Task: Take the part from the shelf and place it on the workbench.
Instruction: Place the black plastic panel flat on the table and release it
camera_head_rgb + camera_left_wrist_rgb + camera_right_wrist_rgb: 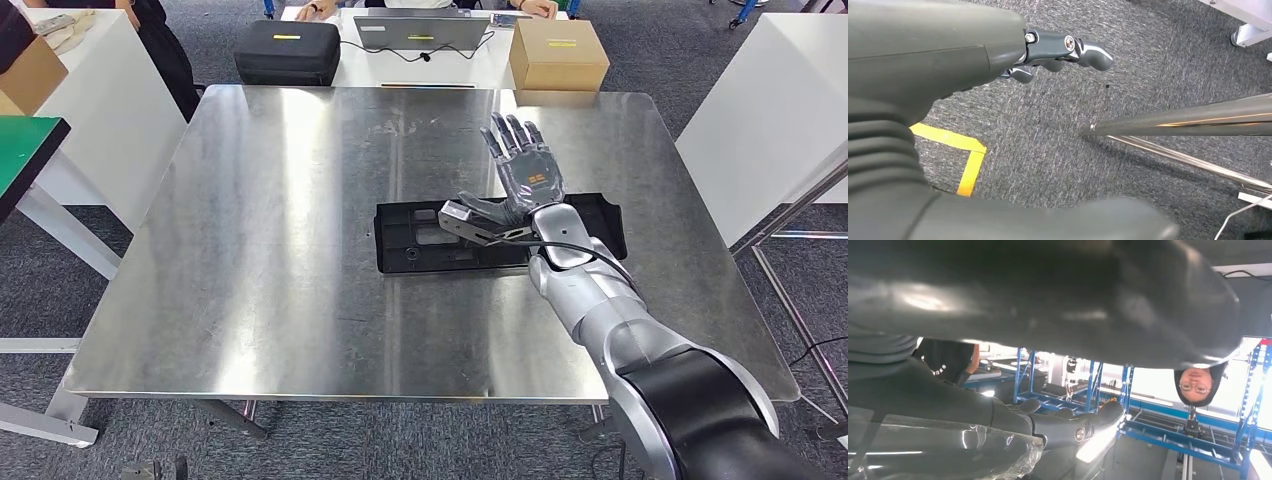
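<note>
The black plastic part (420, 245) lies flat on the steel workbench (280, 200), right of its middle. My right hand (525, 165) hovers just over the part's right half, fingers spread and pointing away from me, holding nothing. In the right wrist view that hand's dark fingers (1068, 427) stretch out with nothing in them. My left hand (923, 55) hangs over grey carpet, its fingers (1068, 50) apart from the thumb and holding nothing.
Beyond the bench's far edge stand a black case (287, 50), a laptop (420, 30) and a cardboard box (558, 53) on a white table. A green-topped table (25, 145) is at the left, a white one at the right. Near my left hand runs a steel tube (1188, 120).
</note>
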### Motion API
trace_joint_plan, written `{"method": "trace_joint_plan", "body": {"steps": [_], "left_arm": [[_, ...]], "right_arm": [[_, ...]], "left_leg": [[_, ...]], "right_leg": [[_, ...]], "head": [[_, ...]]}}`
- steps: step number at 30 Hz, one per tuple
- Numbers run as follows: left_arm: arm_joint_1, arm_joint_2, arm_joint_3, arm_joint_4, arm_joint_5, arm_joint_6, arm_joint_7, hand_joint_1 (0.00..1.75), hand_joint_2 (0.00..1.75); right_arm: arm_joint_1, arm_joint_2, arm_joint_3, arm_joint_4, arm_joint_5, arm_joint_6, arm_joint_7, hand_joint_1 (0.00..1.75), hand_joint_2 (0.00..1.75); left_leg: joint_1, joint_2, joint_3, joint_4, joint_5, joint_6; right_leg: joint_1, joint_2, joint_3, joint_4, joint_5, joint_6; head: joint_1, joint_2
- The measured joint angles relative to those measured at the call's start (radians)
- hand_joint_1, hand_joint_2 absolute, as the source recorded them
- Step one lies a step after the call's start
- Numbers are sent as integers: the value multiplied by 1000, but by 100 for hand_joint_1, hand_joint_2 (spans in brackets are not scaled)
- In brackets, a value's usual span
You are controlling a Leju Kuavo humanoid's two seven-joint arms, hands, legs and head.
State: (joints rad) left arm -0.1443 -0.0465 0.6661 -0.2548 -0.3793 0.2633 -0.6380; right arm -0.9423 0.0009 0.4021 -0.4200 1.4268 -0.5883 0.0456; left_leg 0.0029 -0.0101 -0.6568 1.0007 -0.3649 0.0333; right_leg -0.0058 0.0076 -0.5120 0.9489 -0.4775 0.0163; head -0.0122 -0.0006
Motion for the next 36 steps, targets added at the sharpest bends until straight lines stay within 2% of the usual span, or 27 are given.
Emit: {"method": "trace_joint_plan", "body": {"steps": [5, 9, 11, 13, 14, 16, 18, 20, 24, 30, 33, 36], "left_arm": [[0, 0, 3, 0, 5, 8, 0, 0, 0], [1, 0, 3, 1, 6, 9, -3, 0, 0], [2, 0, 4, 1, 7, 10, -1, 0, 0], [2, 0, 4, 1, 8, 11, 4, 0, 0], [2, 0, 4, 1, 8, 12, 6, 0, 0], [3, 0, 4, 2, 10, 11, 7, 0, 0], [6, 0, 5, 2, 13, 9, 6, 0, 0], [8, 0, 5, 2, 14, 9, 5, 0, 0], [10, 1, 6, 3, 15, 8, 3, 0, 0], [11, 1, 10, 3, 15, 8, 3, 0, 0], [12, 1, 11, 3, 10, 8, 4, 0, 0], [13, 1, 11, 3, -1, 7, 8, 0, 0]], "right_arm": [[-1, 5, -6, 4, -7, 10, -5, 0, 0], [0, 15, -35, 3, -92, 5, -74, 0, 0], [8, 32, -80, -13, -262, 9, -207, 0, 0], [28, 61, -158, -61, -546, 55, -409, 0, 0], [43, 78, -195, -98, -691, 101, -496, 0, 0], [84, 105, -243, -201, -954, 238, -587, 0, 0], [141, 124, -255, -338, -1162, 379, -599, 0, 0], [195, 137, -253, -464, -1271, 447, -585, 0, 0], [250, 145, -250, -609, -1319, 457, -576, 0, 0], [274, 145, -244, -691, -1350, 468, -584, 0, 0], [291, 145, -239, -726, -1438, 546, -604, 0, 0], [347, 146, -216, -819, -1597, 690, -605, 0, 0]], "left_leg": [[0, 0, 0, 0, 0, 0], [0, 0, 0, 0, 0, 0], [0, 0, 0, 0, 0, 0], [0, 0, 0, 0, 0, 0], [0, 0, 0, 0, 0, 0], [1, -1, 0, 0, 0, 0], [1, -1, 0, 0, 0, -1], [1, 0, 0, -1, -1, -1], [1, 0, 0, -1, -1, -1], [1, 0, 0, -1, -1, -1], [1, -1, 1, 0, 0, -1], [1, -1, 0, 0, -1, -1]], "right_leg": [[0, 0, 0, 0, 0, 0], [0, 0, 0, 0, 0, 0], [1, 0, 0, 0, 0, 0], [2, 0, 0, 0, 0, 0], [2, 0, 0, 0, 0, 0], [3, -1, 0, 0, -1, -1], [3, -2, 0, 0, -1, -1], [3, -2, 0, 0, -1, -1], [3, -2, 0, 0, -1, -1], [3, -2, 0, 0, -1, -1], [3, -2, 0, 0, -1, -1], [3, -2, 0, 0, -1, -1]], "head": [[0, 0], [0, 0], [0, 0], [0, 0], [0, 0], [0, 0], [0, 0], [0, 0], [0, 0], [0, 0], [0, 0], [0, 0]]}}
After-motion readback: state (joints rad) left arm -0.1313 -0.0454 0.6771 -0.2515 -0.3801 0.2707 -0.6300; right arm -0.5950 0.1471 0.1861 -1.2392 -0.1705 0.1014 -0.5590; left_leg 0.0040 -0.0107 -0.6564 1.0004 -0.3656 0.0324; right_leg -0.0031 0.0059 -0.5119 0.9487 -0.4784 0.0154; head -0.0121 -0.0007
